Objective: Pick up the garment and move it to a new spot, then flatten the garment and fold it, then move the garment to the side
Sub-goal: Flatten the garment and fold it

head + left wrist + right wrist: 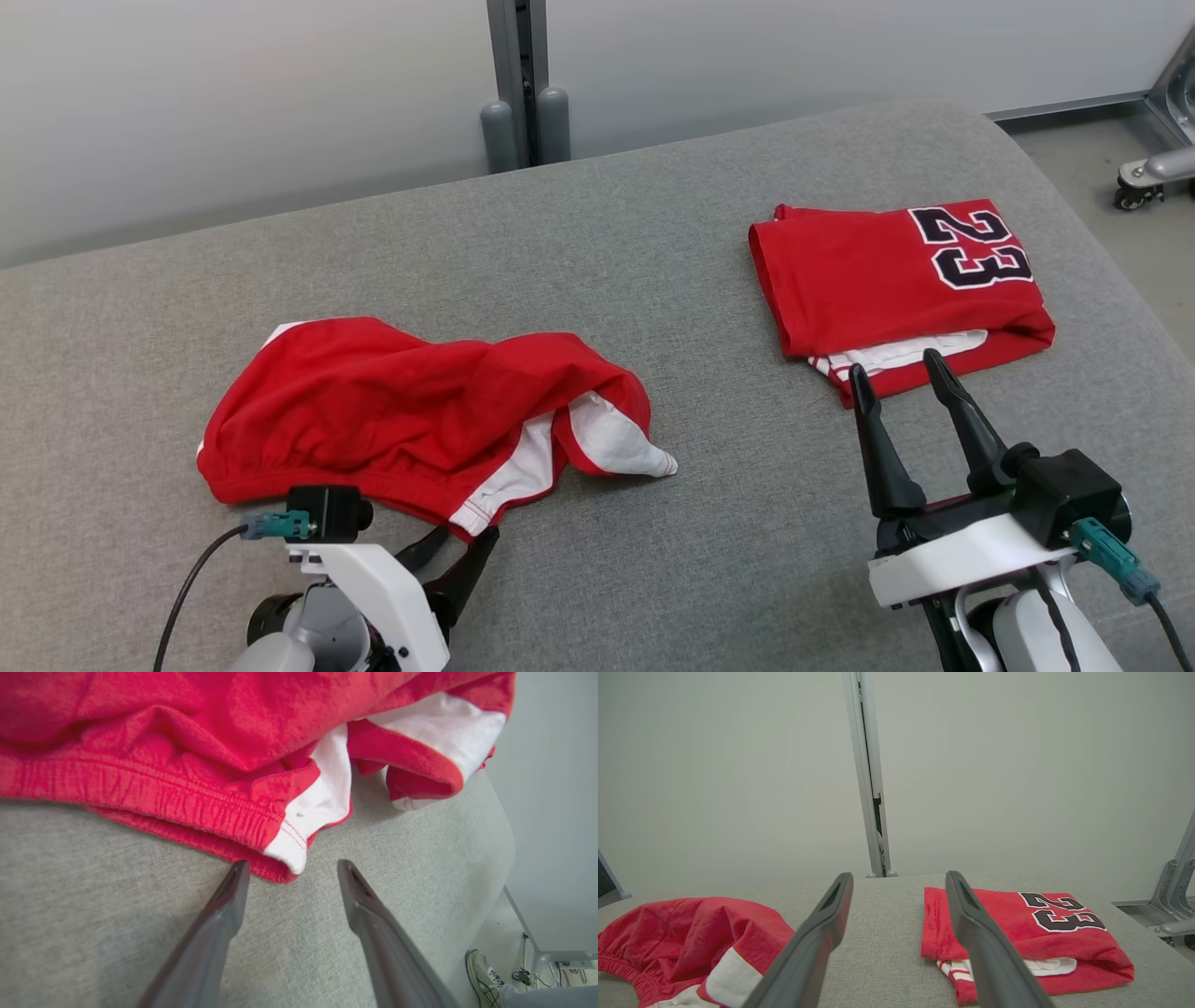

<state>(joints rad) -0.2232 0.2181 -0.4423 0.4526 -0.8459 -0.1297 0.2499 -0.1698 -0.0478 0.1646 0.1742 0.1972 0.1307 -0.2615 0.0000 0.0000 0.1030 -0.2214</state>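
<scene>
Bare surface between shorts and jersey

At 7 o'clock in the head view, the left gripper is half hidden behind its own wrist housing. Whether its fingertips touch the hem of the crumpled red shorts cannot be told. The shorts' folds hide their lower layers. In the left wrist view they run off the top and left edges.

At 2 o'clock, the folded jersey hides its inner layers.

At 5 o'clock in the left wrist view, the bottom edge cuts a person's shoe and trouser leg. The small dark thing beside them is too small to identify.
</scene>
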